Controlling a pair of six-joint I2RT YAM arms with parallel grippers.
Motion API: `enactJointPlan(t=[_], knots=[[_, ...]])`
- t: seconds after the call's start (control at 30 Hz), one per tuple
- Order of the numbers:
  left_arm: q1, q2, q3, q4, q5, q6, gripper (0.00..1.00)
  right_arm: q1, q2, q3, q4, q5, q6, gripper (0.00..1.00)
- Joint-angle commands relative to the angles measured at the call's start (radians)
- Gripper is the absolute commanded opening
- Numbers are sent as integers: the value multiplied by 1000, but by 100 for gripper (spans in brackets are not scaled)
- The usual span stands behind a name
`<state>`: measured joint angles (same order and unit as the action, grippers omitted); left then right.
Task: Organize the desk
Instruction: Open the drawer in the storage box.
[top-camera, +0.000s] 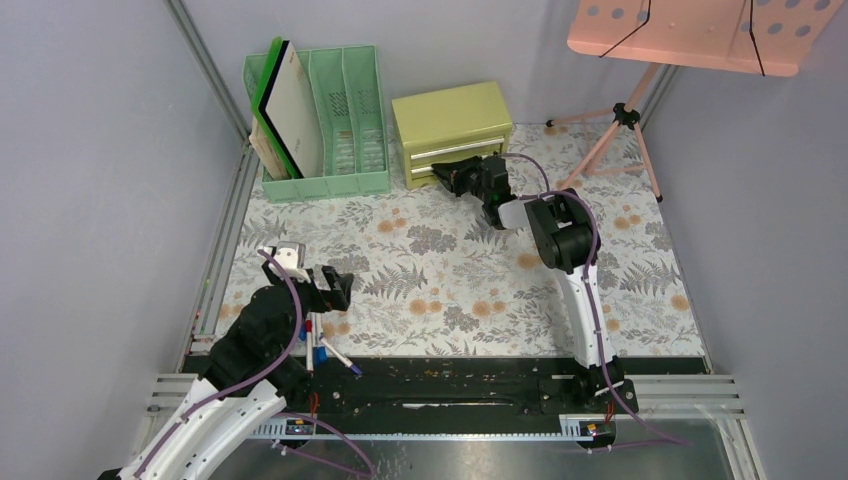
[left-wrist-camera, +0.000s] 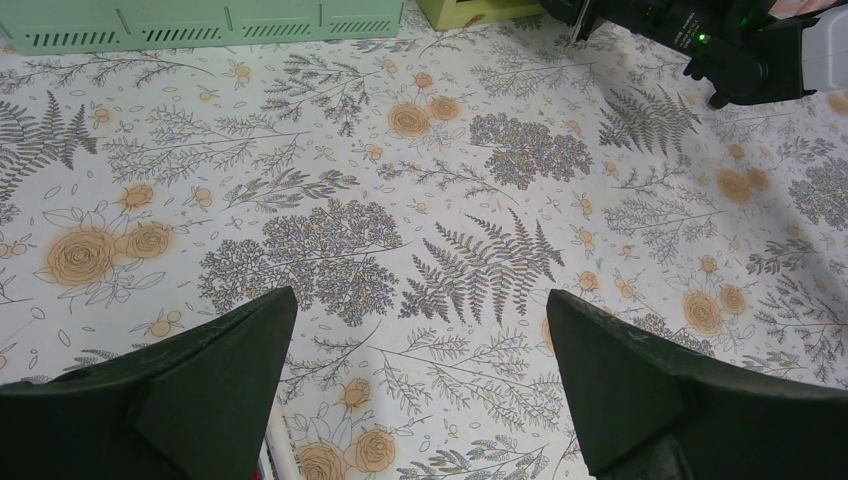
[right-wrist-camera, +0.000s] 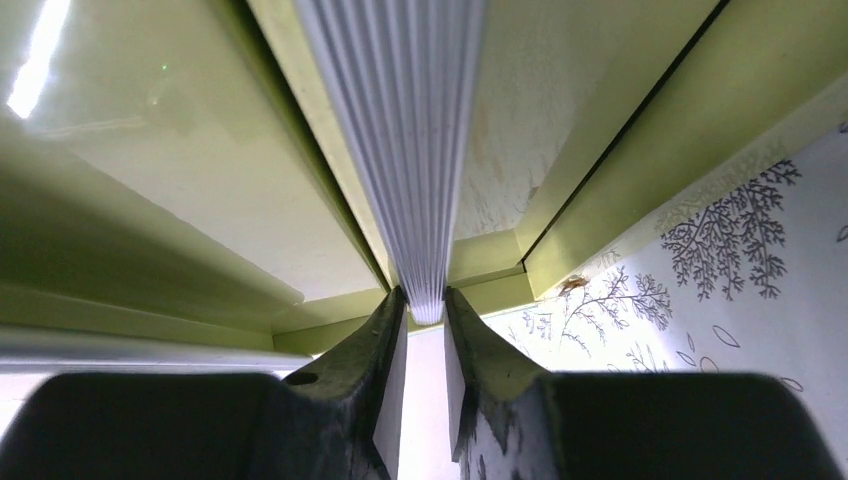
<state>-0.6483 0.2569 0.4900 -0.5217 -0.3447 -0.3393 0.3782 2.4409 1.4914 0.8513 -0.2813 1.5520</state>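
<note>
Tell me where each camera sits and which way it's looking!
Top camera: high behind the arms, looking down on the desk; both arms show, with left claw and right claw.
Left wrist camera: riding behind the left claw, looking low across the desk toward the green rack; its open fingers show.
Right wrist camera: riding behind the right claw, pressed close to the drawer chest; its fingers pinch the ribbed handle.
Shared: top and left wrist views both show the rack, the chest and the right arm.
</note>
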Motion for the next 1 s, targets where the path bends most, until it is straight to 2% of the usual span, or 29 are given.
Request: enactJointPlan(t=[0.0,0.13,0.27,0.97], knots=[[-4,0,4,48,-10,15,99,22,-3,33,92,27,-15,22],[-4,0,4,48,-8,15,99,24,-33,-3,113,40,-42,14],[-4,0,6,48,-6,15,99,26,-54,-40,140,41,-52,0],[-5,-3,6,48,-3,17,99,62,-288,-454,295,89,-110,0]])
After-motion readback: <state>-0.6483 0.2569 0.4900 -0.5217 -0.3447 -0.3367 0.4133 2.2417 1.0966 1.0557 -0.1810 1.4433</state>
